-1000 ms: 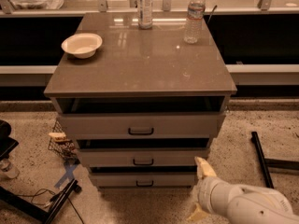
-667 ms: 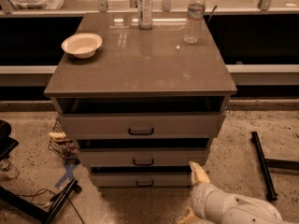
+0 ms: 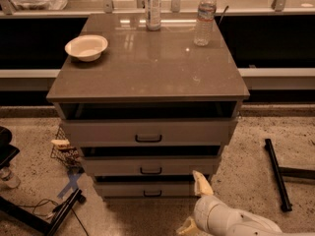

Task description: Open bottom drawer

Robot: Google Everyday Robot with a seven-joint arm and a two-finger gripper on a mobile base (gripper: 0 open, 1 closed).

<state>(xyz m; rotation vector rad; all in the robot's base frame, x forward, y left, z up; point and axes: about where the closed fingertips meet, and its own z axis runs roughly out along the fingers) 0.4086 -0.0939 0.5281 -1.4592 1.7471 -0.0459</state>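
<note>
The bottom drawer (image 3: 133,189) is the lowest and slimmest of three grey-beige fronts, with a small black pull handle (image 3: 152,193). It stands slightly out, with a dark gap above it. My gripper (image 3: 194,204) is at the bottom of the camera view, low in front of the drawer's right end and to the right of the handle. It is open and holds nothing. One pale finger (image 3: 201,183) points up against the drawer's right part; the other finger (image 3: 186,225) is lower left near the floor.
The middle drawer (image 3: 150,167) and top drawer (image 3: 147,132) stand above. On the cabinet top (image 3: 147,68) are a white bowl (image 3: 86,47) and two bottles (image 3: 204,15). A wire basket (image 3: 64,151) and black stand legs (image 3: 59,210) sit left; a black bar (image 3: 277,173) lies right.
My gripper has moved a little left and down, from beside the drawer's right edge to in front of its right part. The drawers have not moved.
</note>
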